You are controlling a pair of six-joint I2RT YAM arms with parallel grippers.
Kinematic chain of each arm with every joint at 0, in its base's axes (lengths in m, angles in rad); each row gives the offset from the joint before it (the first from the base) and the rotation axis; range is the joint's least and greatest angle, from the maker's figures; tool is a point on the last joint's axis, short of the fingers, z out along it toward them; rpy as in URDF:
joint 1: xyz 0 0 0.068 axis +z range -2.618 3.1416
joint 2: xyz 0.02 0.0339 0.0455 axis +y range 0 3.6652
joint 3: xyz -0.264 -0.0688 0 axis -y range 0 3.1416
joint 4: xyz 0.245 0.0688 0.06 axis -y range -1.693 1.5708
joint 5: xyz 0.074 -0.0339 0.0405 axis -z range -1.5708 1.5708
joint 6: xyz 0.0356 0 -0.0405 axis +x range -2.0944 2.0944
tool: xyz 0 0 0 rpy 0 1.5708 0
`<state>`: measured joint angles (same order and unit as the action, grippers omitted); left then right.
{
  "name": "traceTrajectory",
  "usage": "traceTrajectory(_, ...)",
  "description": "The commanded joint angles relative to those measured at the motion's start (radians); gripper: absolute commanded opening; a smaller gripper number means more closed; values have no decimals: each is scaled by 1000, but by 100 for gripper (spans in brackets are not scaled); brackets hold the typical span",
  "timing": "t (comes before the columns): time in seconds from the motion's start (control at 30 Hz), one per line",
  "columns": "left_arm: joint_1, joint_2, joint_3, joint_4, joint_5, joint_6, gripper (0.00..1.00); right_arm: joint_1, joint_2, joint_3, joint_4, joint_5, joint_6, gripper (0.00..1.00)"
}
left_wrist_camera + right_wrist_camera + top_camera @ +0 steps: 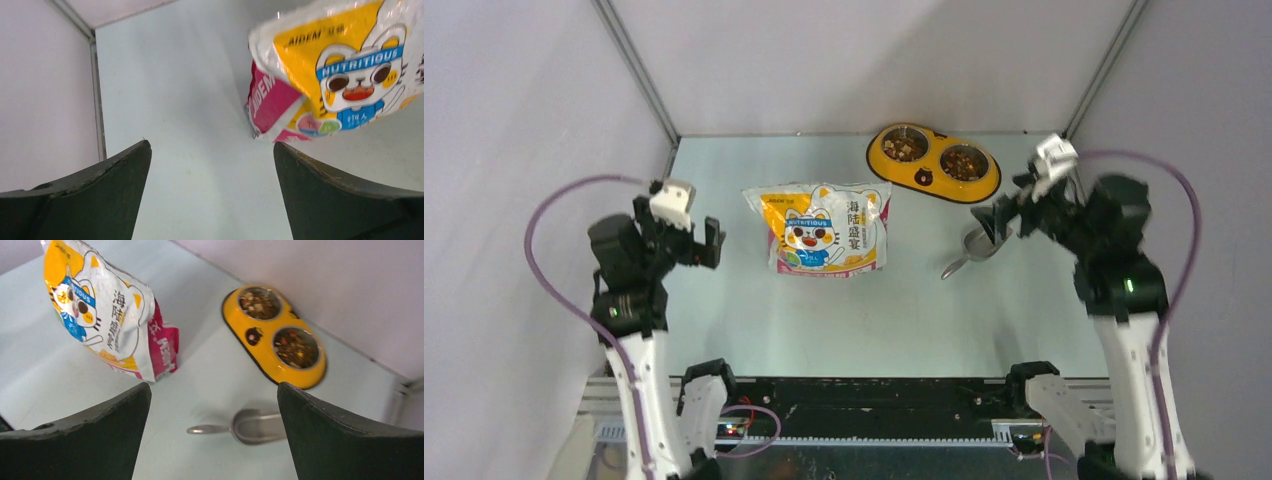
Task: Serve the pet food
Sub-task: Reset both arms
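I see my left gripper [210,150] and right gripper [212,390] both spread, holding nothing. The pet food [295,347] fills both bowls of the feeder [265,361], ahead of the right gripper, which is the nearer one. The scoop [250,426] lies just under it, with its handle toward the bag [822,228].
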<state>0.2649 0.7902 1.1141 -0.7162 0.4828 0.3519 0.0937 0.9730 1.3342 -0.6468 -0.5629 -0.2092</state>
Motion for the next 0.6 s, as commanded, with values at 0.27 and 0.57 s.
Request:
traceTrajectory(0.27,44,-500,-373,49,-60,-41,100,-20,-594,-256,-33,273,80,100)
traceTrajectory(0.57,45,-627,-409,50,21,-32,98,-134,-797,-414,-14,288,105,98)
